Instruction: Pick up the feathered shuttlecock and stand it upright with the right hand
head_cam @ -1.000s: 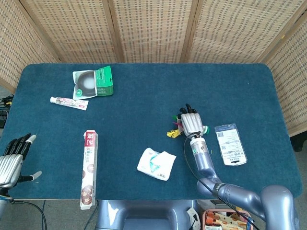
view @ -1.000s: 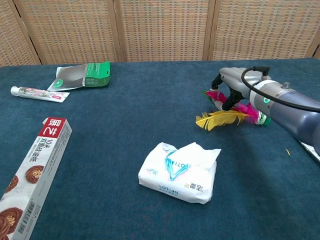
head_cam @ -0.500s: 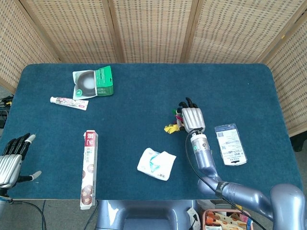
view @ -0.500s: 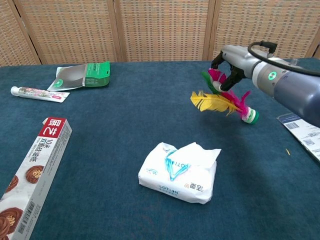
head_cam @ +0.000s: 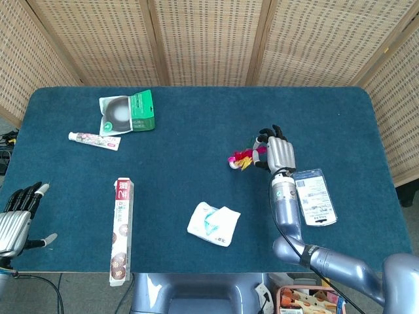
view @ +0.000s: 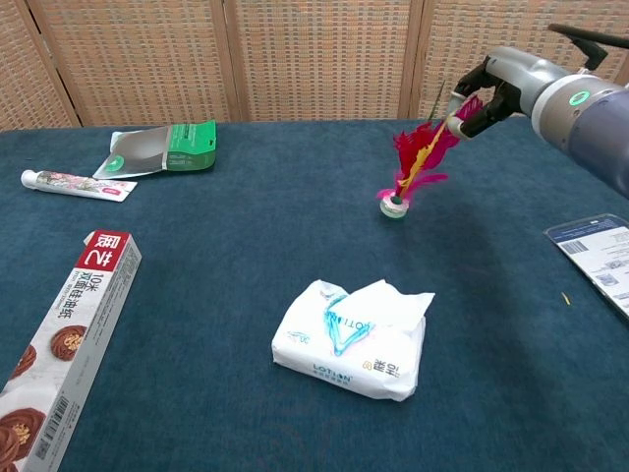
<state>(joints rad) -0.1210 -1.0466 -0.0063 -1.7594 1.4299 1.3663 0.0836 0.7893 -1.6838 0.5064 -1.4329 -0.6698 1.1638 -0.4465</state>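
Nearby, tissue pack (view: pixel 352 339) wrapper reads "LOTION".

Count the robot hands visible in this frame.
2: the left hand open at the table's near-left edge; the right hand pinching the shuttlecock by its feathers.

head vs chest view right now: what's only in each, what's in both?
Head only: the left hand at the table's near-left edge, fingers apart, holding nothing.

Chest only: the side-on view of the shuttlecock, hanging base-down from the right hand, which pinches its feather tips.

Both: right hand, shuttlecock, tissue pack, cookie box, toothpaste tube, green package, blister card.
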